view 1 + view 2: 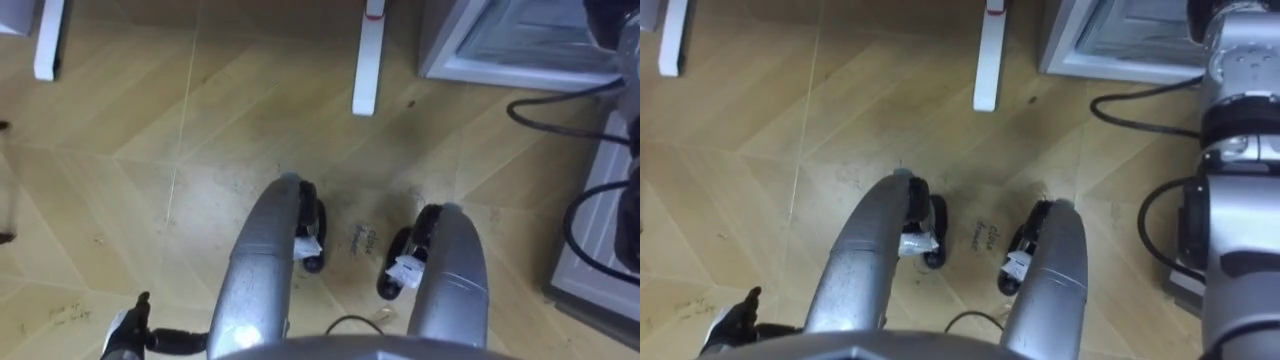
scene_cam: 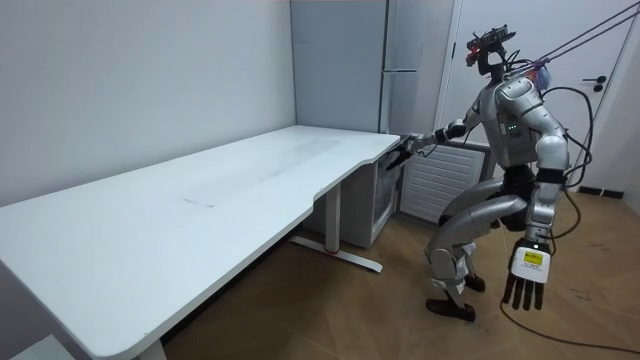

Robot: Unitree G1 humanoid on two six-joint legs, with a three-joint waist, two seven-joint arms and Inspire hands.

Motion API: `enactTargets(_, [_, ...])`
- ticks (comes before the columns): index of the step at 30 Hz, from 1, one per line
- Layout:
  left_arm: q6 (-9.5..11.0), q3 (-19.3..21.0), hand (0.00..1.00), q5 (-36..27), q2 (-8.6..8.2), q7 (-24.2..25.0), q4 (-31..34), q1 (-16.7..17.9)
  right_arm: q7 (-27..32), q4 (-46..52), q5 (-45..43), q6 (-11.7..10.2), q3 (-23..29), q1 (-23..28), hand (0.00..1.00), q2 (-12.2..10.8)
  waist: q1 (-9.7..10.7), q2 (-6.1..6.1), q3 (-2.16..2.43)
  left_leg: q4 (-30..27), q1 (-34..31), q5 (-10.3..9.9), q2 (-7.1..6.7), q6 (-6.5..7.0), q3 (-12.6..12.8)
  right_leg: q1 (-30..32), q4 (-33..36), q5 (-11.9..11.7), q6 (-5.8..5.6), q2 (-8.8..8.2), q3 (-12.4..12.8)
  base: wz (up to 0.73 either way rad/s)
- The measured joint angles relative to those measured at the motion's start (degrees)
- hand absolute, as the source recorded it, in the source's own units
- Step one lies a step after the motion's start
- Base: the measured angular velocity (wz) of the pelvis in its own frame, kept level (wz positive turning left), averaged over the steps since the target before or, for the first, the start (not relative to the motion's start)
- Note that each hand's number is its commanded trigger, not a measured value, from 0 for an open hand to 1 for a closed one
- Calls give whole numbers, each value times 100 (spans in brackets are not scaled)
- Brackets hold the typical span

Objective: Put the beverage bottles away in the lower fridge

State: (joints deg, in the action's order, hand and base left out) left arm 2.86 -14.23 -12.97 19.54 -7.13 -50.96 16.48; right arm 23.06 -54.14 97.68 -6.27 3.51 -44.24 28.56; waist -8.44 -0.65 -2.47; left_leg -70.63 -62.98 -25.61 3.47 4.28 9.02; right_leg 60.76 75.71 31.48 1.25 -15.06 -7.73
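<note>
Right hand [image 2: 406,148] forward; left hand [image 2: 527,278] low, straight-fingered.

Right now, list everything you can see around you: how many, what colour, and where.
desk: one, white, along the wall in front of the robot
desk feet: two, white, on the floor ahead in the eye views
tall fridge: one, grey, in the corner past the desk's far end
lower fridge: one, its slatted white door open, at the tall fridge's foot
door: one, white, at the room view's right edge
floor: one, light wood
left hand: one, dark, open, hanging at the robot's side
right hand: one, dark, stretched toward the desk's far corner
</note>
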Motion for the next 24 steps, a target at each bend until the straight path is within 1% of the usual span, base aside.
enactTargets(7, [-52,-7,0,26,0,50,47,26,-529,-319,-5,11,22,-7,0,14,9,0,-3,5,-11,3,-32,3,-24,-28,2,14,-3,-65,-52,4])
enactTargets(10, [-120,-10,0,34,-1,60,34,27,-875,-618,-94,10,21,-5,0,45,-56,25,-18,5,67,0,-25,8,-43,-130,-27,21,-13,-51,-84,1])
enactTargets(11, [-137,-8,0,31,-1,64,34,26,-989,-757,-106,11,16,-2,0,78,-103,58,-37,25,139,-2,-24,9,-47,-209,-55,25,-21,-49,-98,0])
enactTargets(13, [-137,-6,0,16,1,63,40,22,-1115,-847,-107,11,15,12,0,128,-157,94,-55,96,216,0,-33,9,-41,-280,-119,23,-26,-58,-109,0])
enactTargets(15, [-168,-11,0,26,3,64,47,21,-1266,-862,-135,15,0,86,0,127,-163,106,-55,185,287,14,-32,3,-32,-341,-192,15,-32,-52,-120,0])
enactTargets(17, [-210,-8,0,26,4,142,78,12,-1501,-891,-182,88,-15,233,0,127,-194,104,-56,420,416,107,-23,-38,-53,-490,-451,-79,-14,18,-179,0])
enactTargets(18, [-214,-9,0,23,1,154,74,9,-1566,-909,-230,116,-22,277,0,127,-200,101,-57,500,461,137,-27,-46,-55,-542,-531,-105,-10,18,-202,0])
enactTargets(20, [-259,-9,0,14,-7,164,23,-30,-1955,-1213,-536,165,-81,430,0,112,-174,67,-73,814,734,199,-36,-74,-47,-834,-847,-175,-7,33,-285,4])
enactTargets(21, [-274,-12,0,17,-8,167,-3,-50,-2054,-1299,-614,187,-123,473,0,109,-176,61,-77,887,813,207,-34,-85,-51,-919,-925,-187,-10,48,-306,0])
enactTargets(22, [-283,-1,0,24,-7,194,-103,-110,-2204,-1388,-784,225,-242,593,0,93,-192,41,-89,1037,984,227,-22,-115,-63,-1106,-1106,-218,-19,102,-345,-4])
enactTargets(23, [-284,4,0,30,-5,256,-232,-191,-2383,-1447,-885,275,-350,753,0,91,-206,17,-93,1214,1146,254,-14,-144,-80,-1284,-1315,-265,-17,147,-388,-3])
enactTargets(24, [-284,3,0,31,-7,287,-263,-221,-2466,-1498,-996,293,-377,808,0,90,-191,18,-93,1292,1211,269,-10,-157,-104,-1373,-1418,-292,-23,179,-418,0])
